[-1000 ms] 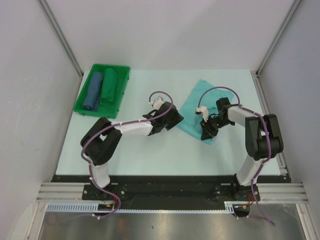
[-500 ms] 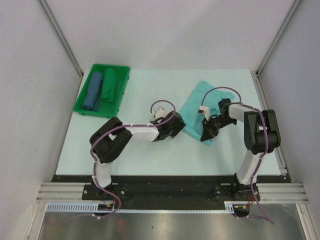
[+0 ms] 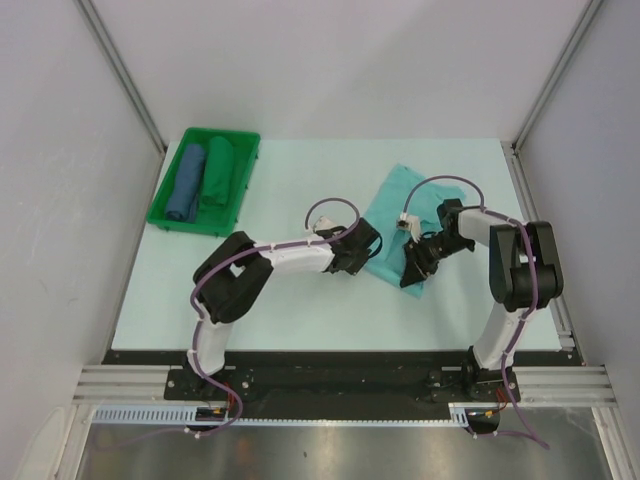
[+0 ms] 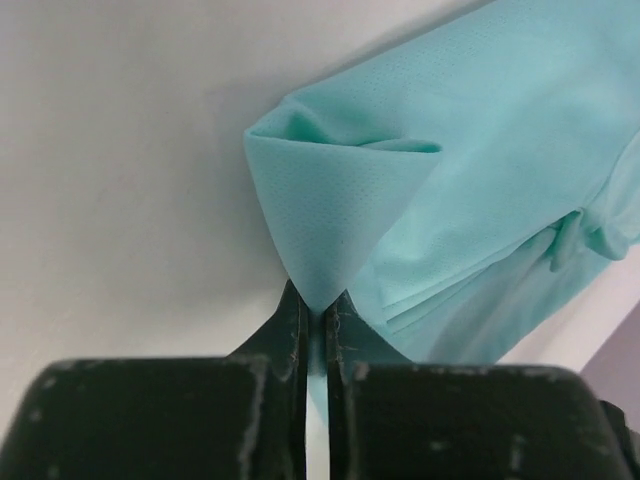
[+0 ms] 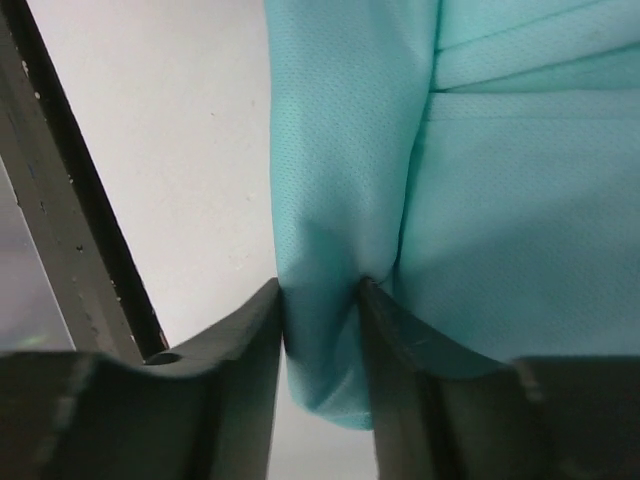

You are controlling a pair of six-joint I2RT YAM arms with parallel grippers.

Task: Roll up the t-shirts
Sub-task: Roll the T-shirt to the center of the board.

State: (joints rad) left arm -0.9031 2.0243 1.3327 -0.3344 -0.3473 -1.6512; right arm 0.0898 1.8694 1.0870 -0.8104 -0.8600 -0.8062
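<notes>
Gripping a light turquoise t-shirt at one corner, right of centre on the table
At left gripper, jaws pressed together on a raised corner of cloth; at right gripper, jaws opening around a bunched fold at the near edge; far left, well apart, a green tray with rolled dark green bundle and blue bundle

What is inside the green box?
Two rolled-up cloths lie side by side in the green box: a blue roll and a dark green roll. Anything beneath them is covered.
</notes>
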